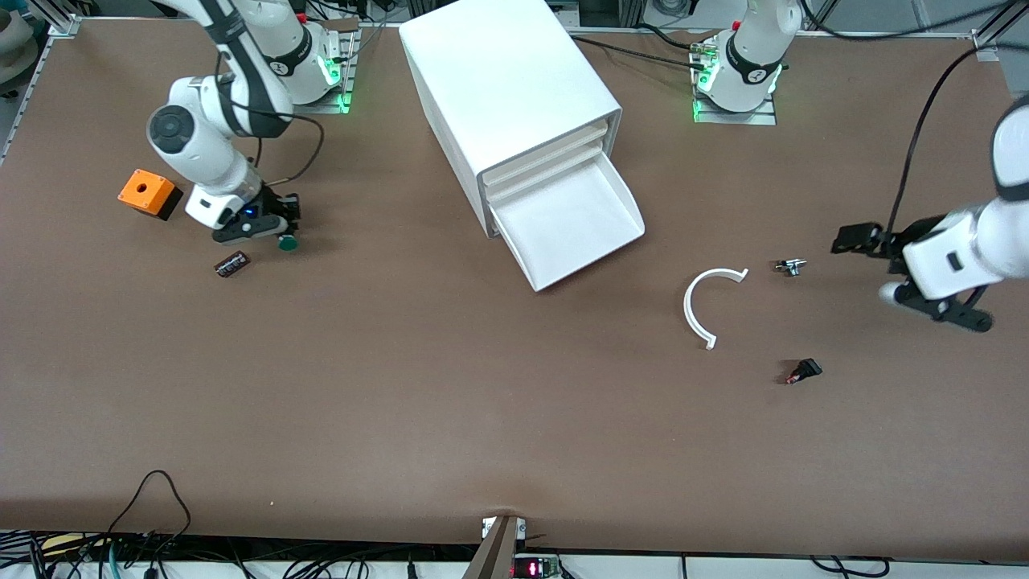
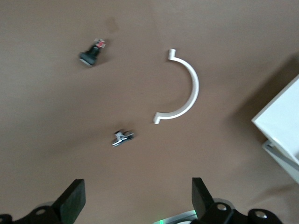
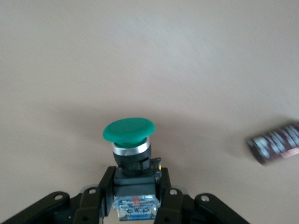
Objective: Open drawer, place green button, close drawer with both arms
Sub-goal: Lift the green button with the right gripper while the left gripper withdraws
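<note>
The lowest drawer (image 1: 575,221) of the white cabinet (image 1: 506,88) is pulled open and shows nothing inside. My right gripper (image 1: 277,233) is low over the table at the right arm's end, shut on the black body of the button (image 1: 288,240), whose green cap sticks out past the fingers. In the right wrist view the button (image 3: 129,140) sits between the two fingers (image 3: 105,186). My left gripper (image 1: 876,241) is open and empty above the table at the left arm's end; its fingers (image 2: 70,200) stand wide apart.
An orange block with a hole (image 1: 149,193) and a dark maroon cylinder (image 1: 231,264) lie by the right gripper. A white curved piece (image 1: 696,326), a small metal part (image 1: 791,266) and a small black part (image 1: 804,371) lie near the left gripper.
</note>
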Controlling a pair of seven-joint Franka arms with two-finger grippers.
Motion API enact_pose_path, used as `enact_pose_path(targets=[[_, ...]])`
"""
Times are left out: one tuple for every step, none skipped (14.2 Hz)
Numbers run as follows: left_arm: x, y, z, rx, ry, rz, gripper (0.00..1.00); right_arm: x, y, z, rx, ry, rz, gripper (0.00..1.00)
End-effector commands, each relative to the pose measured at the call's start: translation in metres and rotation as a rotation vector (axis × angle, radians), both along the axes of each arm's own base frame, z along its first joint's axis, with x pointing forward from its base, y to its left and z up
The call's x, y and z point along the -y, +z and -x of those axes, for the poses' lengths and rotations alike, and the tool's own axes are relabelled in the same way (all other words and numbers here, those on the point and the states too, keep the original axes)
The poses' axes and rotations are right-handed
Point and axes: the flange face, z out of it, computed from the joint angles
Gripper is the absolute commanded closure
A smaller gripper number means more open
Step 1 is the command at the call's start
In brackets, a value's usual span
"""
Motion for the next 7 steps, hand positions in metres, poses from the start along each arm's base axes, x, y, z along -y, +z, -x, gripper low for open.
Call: enact_pose_path(targets=[[0.009,0.052,0.025,0.079,0.059,-0.096,0.0,-0.046,0.047,-0.041,-0.028,-0.047,-0.004,1.0],[0.009,0.062,0.03,0.096,0.11,-0.104,0.0,-0.061,0.066,-0.056,-0.044,-0.052,-0.004,1.0],[0.009,0.066,0.035,0.103,0.139,-0.107,0.0,-0.075,0.083,-0.069,-0.057,-0.047,-0.007,1.0],[0.01,0.071,0.04,0.122,0.162,-0.103,0.0,-0.092,0.1,-0.082,-0.071,-0.048,-0.007,1.0],[0.005,0.073,0.045,0.139,0.196,-0.105,0.0,-0.111,0.116,-0.091,-0.089,-0.061,-0.006,1.0],[0.0,0.077,0.052,0.166,0.237,-0.103,0.0,-0.138,0.131,-0.099,-0.098,-0.077,-0.006,1.0],[-0.006,0.076,0.058,0.175,0.28,-0.092,0.0,-0.169,0.143,-0.103,-0.099,-0.095,-0.01,1.0]])
